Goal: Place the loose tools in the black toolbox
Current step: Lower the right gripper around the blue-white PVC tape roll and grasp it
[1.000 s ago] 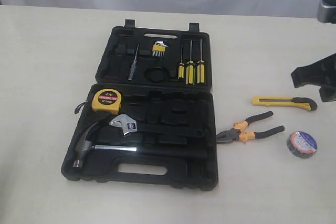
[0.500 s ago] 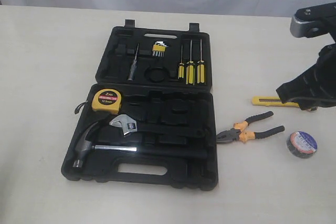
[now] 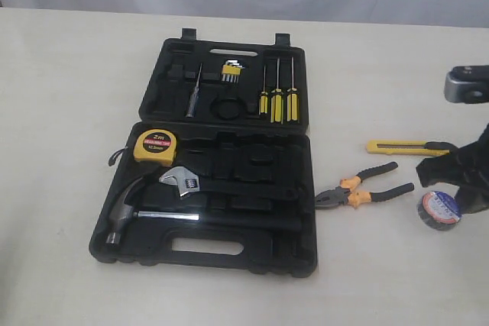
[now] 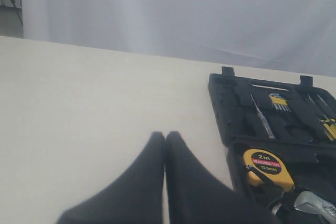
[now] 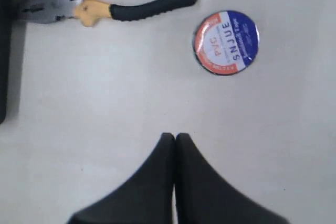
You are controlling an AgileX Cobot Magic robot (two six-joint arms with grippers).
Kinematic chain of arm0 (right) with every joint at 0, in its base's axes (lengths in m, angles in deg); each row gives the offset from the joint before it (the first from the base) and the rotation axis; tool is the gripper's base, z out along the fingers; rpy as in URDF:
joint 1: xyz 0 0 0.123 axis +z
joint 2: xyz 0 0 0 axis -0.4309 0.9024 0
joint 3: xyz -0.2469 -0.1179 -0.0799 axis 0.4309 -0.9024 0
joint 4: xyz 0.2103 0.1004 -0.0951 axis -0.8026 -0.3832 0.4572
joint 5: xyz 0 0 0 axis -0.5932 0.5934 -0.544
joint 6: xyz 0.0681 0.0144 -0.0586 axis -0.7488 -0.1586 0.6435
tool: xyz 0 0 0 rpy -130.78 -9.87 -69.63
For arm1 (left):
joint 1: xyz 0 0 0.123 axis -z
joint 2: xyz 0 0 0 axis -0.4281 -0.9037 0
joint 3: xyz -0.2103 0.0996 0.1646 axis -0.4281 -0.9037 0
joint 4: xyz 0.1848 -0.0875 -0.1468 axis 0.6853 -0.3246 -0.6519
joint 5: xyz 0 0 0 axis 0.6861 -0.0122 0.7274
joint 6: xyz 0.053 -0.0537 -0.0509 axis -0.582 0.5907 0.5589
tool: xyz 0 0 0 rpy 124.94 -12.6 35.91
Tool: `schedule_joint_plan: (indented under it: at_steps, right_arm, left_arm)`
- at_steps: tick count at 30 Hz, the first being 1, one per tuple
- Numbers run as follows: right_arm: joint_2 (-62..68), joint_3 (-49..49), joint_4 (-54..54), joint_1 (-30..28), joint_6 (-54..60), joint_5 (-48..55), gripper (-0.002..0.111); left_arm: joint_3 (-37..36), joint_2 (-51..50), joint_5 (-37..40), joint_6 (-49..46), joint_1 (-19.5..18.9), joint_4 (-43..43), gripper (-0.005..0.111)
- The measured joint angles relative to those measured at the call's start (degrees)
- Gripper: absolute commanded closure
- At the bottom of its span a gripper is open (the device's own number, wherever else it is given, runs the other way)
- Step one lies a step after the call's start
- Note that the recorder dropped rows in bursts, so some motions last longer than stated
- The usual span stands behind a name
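Note:
The black toolbox [image 3: 229, 253] lies open mid-table, and the yellow tape measure [image 3: 156, 146] sits in its tray. To its right on the table lie the orange-and-black pliers [image 3: 363, 187], the yellow-black utility knife [image 3: 393, 146] and the black tape roll [image 3: 439, 210] with its blue-white label. My right gripper [image 3: 425, 167] hangs shut and empty over bare table, close to the roll. Its wrist view shows the shut gripper [image 5: 174, 136] short of the tape roll [image 5: 226, 42] and pliers [image 5: 105, 8]. My left gripper [image 4: 165, 136] is shut and empty over bare table beside the toolbox [image 4: 220, 103] and tape measure [image 4: 268, 167].
A steel hammer [image 3: 130, 211] and wrench [image 3: 183, 181] rest in the tray. Yellow-black screwdrivers [image 3: 276, 101] and hex keys [image 3: 231, 71] sit in the lid. A white curtain backs the table. The left arm does not show in the exterior view.
My right gripper swung in from the right edge, then dropped lower toward the tape roll, and now covers the knife's black end in the exterior view. The tools have not moved.

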Motion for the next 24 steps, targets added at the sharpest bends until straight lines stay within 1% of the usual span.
schedule_joint_plan:
  at_steps: [6,8,9,10,12,14,16,17,18,24]
  right_arm:
    - [0.0,-2.02,-1.38,-6.9,-0.11,-3.11,0.108]
    - [0.0,-2.06,-1.5,-8.24,-0.11,-4.15,0.101]
    - [0.0,-2.06,-1.5,-8.57,0.08,-4.62,0.096]
    - [0.0,-2.06,-1.5,-8.7,0.32,-4.87,0.088]
    - [0.0,-2.06,-1.5,-8.78,1.42,-5.36,0.071]
    - [0.0,-2.06,-1.58,-8.78,1.81,-5.48,0.049]
    - [0.0,-2.06,-1.58,-8.82,2.06,-5.91,0.034]
    - [0.0,-2.06,-1.58,-8.82,2.18,-6.04,0.03]
    - [0.0,-2.06,-1.58,-8.82,2.29,-6.14,0.029]
    - [0.54,-2.06,-2.14,-8.92,0.87,-6.63,0.029]
  left_arm:
    - [0.0,0.0,0.0,0.0,0.0,0.0,0.107]
    - [0.0,0.0,0.0,0.0,0.0,0.0,0.107]
    - [0.0,0.0,0.0,0.0,0.0,0.0,0.107]
    - [0.0,0.0,0.0,0.0,0.0,0.0,0.107]
    - [0.0,0.0,0.0,0.0,0.0,0.0,0.107]
    - [0.0,0.0,0.0,0.0,0.0,0.0,0.107]
    - [0.0,0.0,0.0,0.0,0.0,0.0,0.107]
    - [0.0,0.0,0.0,0.0,0.0,0.0,0.107]
    - [0.0,0.0,0.0,0.0,0.0,0.0,0.107]
    - [0.0,0.0,0.0,0.0,0.0,0.0,0.107]
